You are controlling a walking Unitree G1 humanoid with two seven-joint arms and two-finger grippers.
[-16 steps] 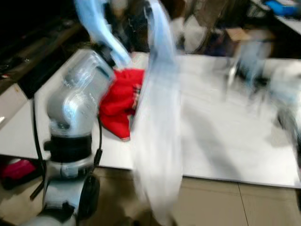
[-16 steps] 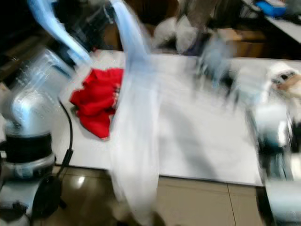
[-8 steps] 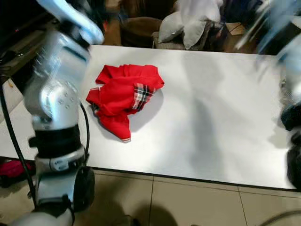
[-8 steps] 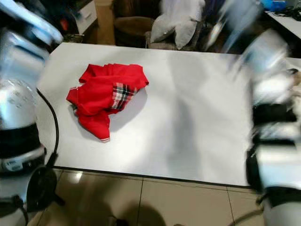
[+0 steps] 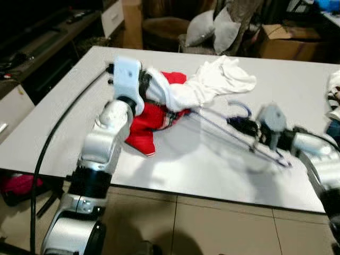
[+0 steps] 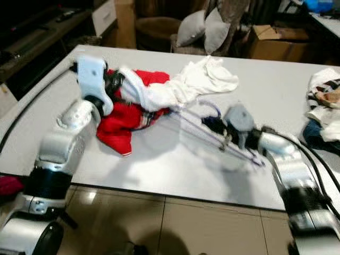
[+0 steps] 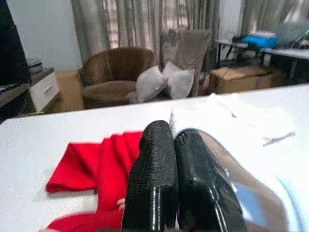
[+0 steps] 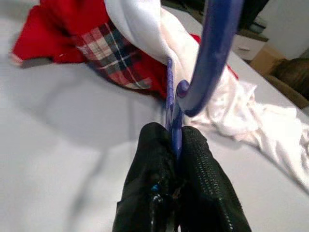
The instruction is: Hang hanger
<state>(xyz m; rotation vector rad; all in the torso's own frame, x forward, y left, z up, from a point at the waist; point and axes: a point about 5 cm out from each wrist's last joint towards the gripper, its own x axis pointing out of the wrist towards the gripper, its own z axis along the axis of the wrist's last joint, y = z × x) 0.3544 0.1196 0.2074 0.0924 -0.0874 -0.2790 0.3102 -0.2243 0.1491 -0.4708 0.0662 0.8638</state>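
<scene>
The right gripper (image 8: pixel 175 145) is pinching the blue hanger (image 6: pixel 223 135) just below its hook, fingers pressed tight on the thin neck, as the right wrist view is showing. The hanger is lying low over the white table (image 5: pixel 223 164), stretching from the gripper, near the table's front edge on the right, toward the middle, where its far end is running under a white garment (image 5: pixel 212 85). That garment is draping across the table's centre, overlapping a red garment (image 5: pixel 143 130) with a plaid lining that is sitting toward the left side. The left gripper (image 7: pixel 176 137) is reaching over the red garment with its fingers closed together and a bit of the white garment between them. More clothes (image 6: pixel 324 106) are lying at the table's right edge. Behind the far edge an armchair (image 7: pixel 113 72), cushions (image 6: pixel 204 29) and a cardboard box (image 6: pixel 273 40) are standing.
</scene>
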